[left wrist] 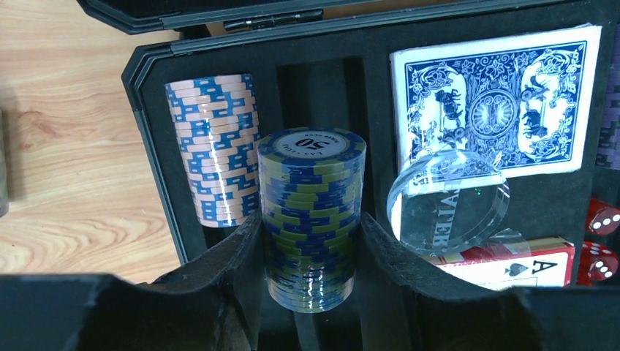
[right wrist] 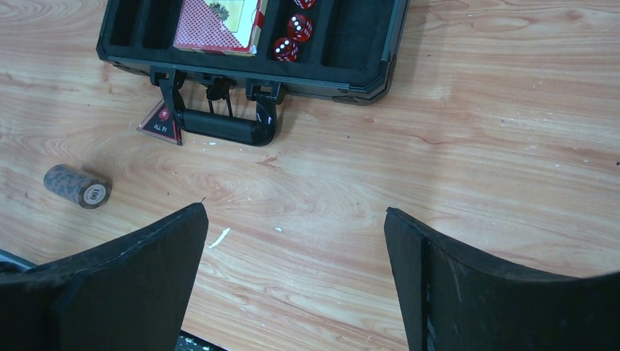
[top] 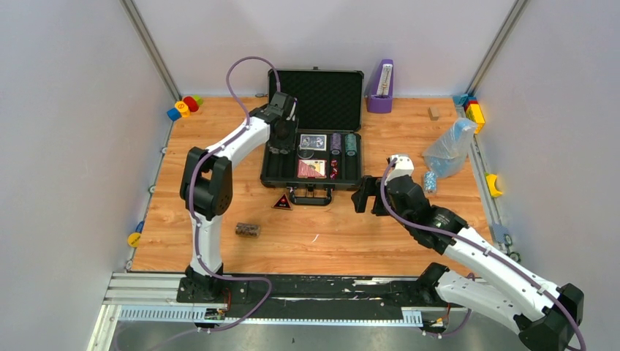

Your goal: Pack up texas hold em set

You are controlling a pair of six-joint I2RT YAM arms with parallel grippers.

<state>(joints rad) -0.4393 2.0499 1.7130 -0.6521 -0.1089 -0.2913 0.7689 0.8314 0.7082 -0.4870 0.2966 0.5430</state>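
The black case [top: 272,175] lies open mid-table, lid up at the back. My left gripper [left wrist: 311,230] is shut on a blue-and-green chip roll [left wrist: 312,197], holding it over an empty foam slot beside an orange-and-blue roll [left wrist: 215,150]. A blue card deck [left wrist: 497,102], a clear round button [left wrist: 447,201], a red deck [left wrist: 512,267] and red dice [left wrist: 603,218] lie in the case. My right gripper [right wrist: 296,219] hangs open over bare table in front of the case. Near the handle [right wrist: 219,126] lies the dark red triangle [right wrist: 162,124]. A brown chip roll [right wrist: 77,186] lies on the table.
A light blue chip roll [top: 430,181] sits by a clear plastic bag [top: 450,146] at the right. A purple upright object [top: 381,88] stands behind the case. Toy blocks [top: 184,107] sit in the back left corner, with more blocks [top: 474,110] at the back right.
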